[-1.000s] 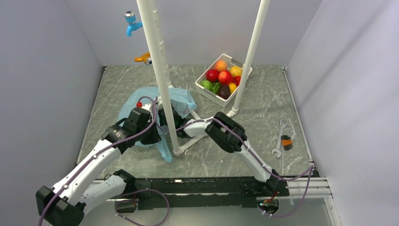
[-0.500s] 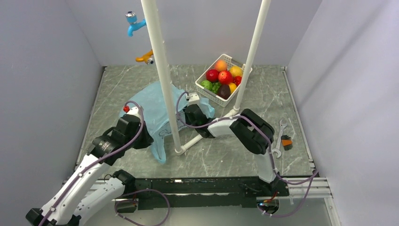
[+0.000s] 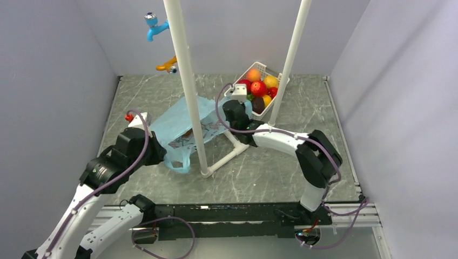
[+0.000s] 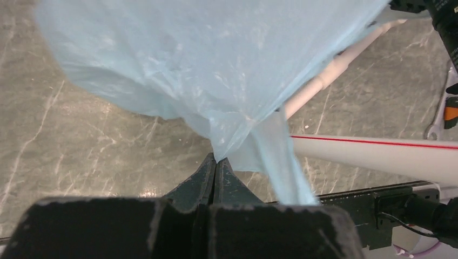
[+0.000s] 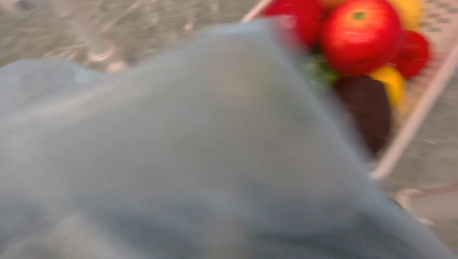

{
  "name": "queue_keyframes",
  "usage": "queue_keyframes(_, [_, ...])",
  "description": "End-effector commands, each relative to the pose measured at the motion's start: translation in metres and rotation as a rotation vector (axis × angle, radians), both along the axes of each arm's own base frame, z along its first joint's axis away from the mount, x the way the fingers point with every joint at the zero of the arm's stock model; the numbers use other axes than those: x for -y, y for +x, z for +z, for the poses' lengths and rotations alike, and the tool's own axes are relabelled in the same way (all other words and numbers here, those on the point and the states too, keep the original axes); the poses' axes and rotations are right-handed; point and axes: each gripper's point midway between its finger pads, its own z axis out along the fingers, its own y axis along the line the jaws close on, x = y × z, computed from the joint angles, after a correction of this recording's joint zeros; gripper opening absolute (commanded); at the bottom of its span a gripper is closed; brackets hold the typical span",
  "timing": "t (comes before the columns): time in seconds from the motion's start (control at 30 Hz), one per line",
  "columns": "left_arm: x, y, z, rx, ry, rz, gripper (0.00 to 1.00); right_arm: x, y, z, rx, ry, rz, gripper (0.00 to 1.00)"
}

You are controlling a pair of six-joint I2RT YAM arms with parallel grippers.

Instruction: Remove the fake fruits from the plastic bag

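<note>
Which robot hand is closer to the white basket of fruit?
The right gripper: it sits just beside the basket, at its left side. The left gripper is far off, pinching the plastic bag.

Lab booth — grey walls (image 3: 54, 81), white posts (image 3: 187, 81).

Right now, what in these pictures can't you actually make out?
- What the plastic bag holds: unclear. Crinkled film veils it in the left wrist view, and the white pole crosses it from above.
- Right tool: part open, but fingertips unseen, because bag and blur fill the right wrist view.
- Wrench: cut off by the left wrist view's right edge.
</note>
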Motion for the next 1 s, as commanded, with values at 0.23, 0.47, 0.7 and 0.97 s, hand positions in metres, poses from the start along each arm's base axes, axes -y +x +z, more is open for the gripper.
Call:
queue_keyframes(0.23, [0.017, -0.006, 0.026, 0.099, -0.053, -0.154, 0.0, 0.158, -0.086, 0.1, 0.131, -0.019, -0.339, 0.27])
queue_keyframes(0.47, [0.091, -0.002, -0.011, -0.048, -0.189, -0.476, 0.0, 0.078, -0.151, 0.073, 0.006, 0.195, 0.309, 0.43])
queue_keyframes(0.7, [0.115, -0.011, -0.017, -0.055, -0.283, -0.622, 0.0, 0.023, -0.175, 0.038, -0.074, 0.219, 0.597, 0.65])
queue_keyframes(0.97, [0.117, -0.004, 0.0, 0.045, -0.272, -0.653, 0.0, -0.011, -0.158, 0.04, -0.121, 0.253, 0.622, 0.71])
